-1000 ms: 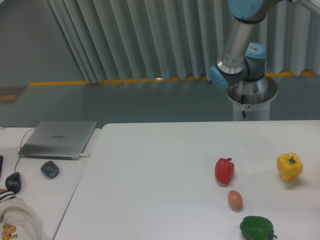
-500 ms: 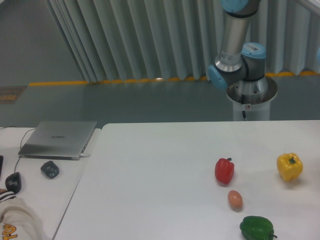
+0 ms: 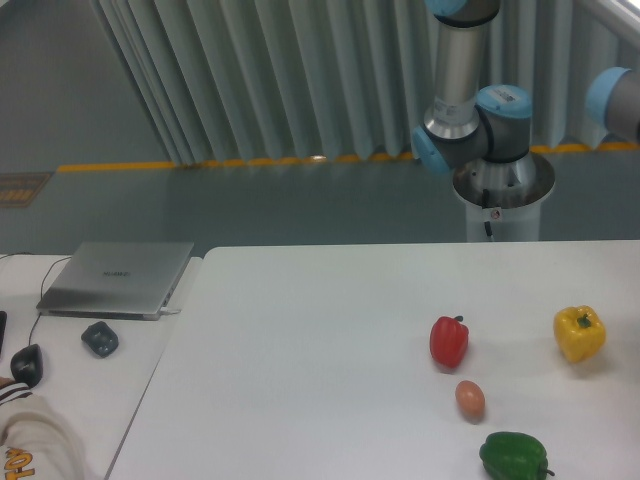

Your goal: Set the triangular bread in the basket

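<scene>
Neither bread nor basket shows; the gripper is out of frame, state unknowable, so the arm (image 3: pixel 460 90) should locate both first

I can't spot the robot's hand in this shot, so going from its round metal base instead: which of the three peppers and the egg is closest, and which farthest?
The gripper is out of view; measured from the base:
1. red pepper and yellow pepper, back row, left and right: too close to call.
2. egg, in the middle.
3. green pepper, at the front edge.
</scene>
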Robot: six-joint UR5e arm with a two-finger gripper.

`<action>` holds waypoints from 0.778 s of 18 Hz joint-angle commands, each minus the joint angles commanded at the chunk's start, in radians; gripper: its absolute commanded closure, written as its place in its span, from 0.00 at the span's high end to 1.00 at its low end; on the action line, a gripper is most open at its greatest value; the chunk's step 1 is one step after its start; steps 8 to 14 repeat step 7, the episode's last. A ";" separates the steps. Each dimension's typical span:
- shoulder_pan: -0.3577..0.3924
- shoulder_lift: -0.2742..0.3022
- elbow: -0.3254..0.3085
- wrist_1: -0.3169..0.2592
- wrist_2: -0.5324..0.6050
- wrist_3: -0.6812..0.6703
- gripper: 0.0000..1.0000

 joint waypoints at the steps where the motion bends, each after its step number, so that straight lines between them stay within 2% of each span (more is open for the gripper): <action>1: -0.017 0.005 -0.008 0.002 -0.002 -0.028 1.00; 3: -0.045 0.011 -0.012 -0.003 0.000 -0.058 1.00; 7: -0.045 0.015 -0.023 -0.021 0.002 -0.062 1.00; 14: -0.045 0.015 -0.023 -0.021 0.002 -0.062 1.00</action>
